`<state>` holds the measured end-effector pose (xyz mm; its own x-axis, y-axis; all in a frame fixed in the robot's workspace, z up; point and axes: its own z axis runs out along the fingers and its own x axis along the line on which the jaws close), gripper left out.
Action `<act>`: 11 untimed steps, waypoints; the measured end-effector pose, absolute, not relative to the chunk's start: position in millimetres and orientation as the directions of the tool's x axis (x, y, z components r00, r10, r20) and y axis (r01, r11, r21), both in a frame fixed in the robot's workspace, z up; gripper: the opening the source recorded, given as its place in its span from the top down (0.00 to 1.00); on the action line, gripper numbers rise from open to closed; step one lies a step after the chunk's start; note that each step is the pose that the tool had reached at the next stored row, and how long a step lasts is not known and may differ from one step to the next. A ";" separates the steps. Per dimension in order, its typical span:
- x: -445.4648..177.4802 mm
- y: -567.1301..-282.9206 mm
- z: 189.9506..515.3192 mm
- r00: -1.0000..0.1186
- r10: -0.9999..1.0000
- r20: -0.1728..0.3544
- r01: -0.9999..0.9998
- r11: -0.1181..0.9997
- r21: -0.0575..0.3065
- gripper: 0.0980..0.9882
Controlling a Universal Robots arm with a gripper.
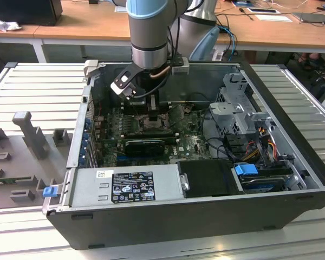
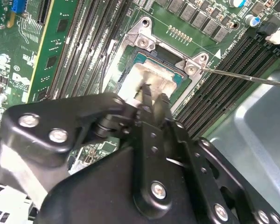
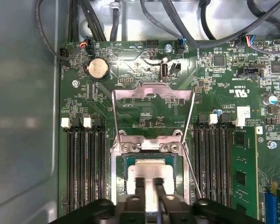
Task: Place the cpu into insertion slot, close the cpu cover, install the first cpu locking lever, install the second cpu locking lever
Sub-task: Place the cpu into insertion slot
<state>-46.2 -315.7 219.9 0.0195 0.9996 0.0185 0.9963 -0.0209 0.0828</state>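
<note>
The cpu (image 3: pixel 151 167) is a pale silvery square lying flat in the insertion slot (image 3: pixel 115 161), with a thin green and dark border showing around it. In the second wrist view the cpu (image 2: pixel 151 74) sits inside the silver-rimmed insertion slot (image 2: pixel 126 70) too. My gripper (image 3: pixel 149 179) hangs right over the chip's face with its two black fingers (image 3: pixel 140 184) close together, holding nothing; it is also seen as gripper (image 2: pixel 154 93). The cpu cover (image 3: pixel 151 87), a silver frame, stands flipped open beyond the slot. A thin locking lever (image 2: pixel 242 78) sticks out free beside the socket.
The arm reaches down into an open computer case (image 1: pixel 292 162) in the exterior view. Black memory slots (image 3: pixel 86 168) flank the socket on both sides. Cables (image 3: pixel 177 23) run along the board's far edge. A power supply (image 1: pixel 130 187) and drive bays (image 1: pixel 244 114) crowd the case.
</note>
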 end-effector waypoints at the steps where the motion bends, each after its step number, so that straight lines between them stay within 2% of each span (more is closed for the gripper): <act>1: -46.2 -315.7 220.7 0.019 1.000 0.019 0.996 -0.021 0.083 0.93; 2: -46.2 -315.7 222.3 0.019 1.000 0.019 0.996 -0.021 0.082 0.99; 11: -46.2 -315.7 228.9 0.020 1.000 0.019 0.996 -0.021 0.082 0.99</act>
<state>-46.2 -315.7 228.9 0.0195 0.9996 0.0185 0.9965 -0.0209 0.0815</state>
